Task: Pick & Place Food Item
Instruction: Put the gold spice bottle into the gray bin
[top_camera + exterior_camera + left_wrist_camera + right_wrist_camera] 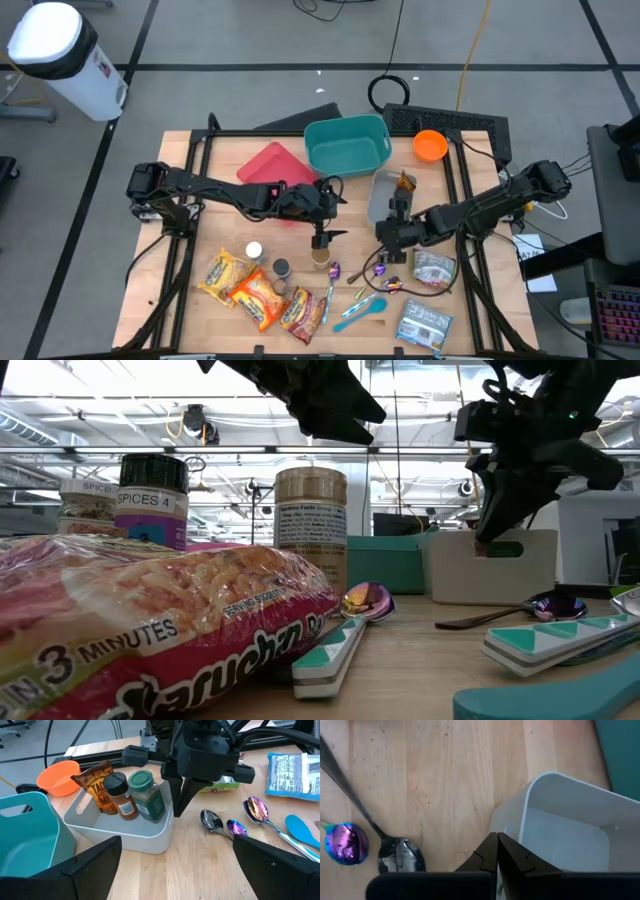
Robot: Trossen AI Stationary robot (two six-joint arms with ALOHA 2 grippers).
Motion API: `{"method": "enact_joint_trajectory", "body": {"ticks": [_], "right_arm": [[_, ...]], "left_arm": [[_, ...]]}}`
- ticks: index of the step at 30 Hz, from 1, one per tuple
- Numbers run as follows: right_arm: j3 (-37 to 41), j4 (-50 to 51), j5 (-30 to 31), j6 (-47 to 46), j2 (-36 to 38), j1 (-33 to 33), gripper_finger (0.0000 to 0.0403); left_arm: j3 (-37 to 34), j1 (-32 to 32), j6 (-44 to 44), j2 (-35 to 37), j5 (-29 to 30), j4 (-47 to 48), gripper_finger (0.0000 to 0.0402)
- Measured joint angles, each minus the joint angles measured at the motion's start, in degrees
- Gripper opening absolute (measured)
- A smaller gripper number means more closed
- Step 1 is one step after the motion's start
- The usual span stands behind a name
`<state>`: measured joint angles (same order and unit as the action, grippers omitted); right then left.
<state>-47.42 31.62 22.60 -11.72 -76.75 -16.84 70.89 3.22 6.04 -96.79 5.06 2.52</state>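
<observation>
Currently, your right pincer is pressed together, empty, just beside the near rim of the white bin at desk centre-right. That bin holds a taco packet and two spice jars. Your left pincer hangs spread above a tan-lidded jar, not touching it.
</observation>
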Motion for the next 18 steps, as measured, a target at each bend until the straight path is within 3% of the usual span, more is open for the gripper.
{"method": "enact_joint_trajectory", "body": {"ticks": [9, 18], "right_arm": [[0.0, -2.6, -0.1, 2.8, 2.6, -2.5, 0.0], [0.0, -14.6, 3.6, 8.5, 11.1, -12.5, 0.0]], "left_arm": [[0.0, 0.0, 0.2, 0.0, -0.6, 0.0, 0.039], [0.0, 0.0, 3.4, 4.8, -9.4, 6.4, 0.039]]}}
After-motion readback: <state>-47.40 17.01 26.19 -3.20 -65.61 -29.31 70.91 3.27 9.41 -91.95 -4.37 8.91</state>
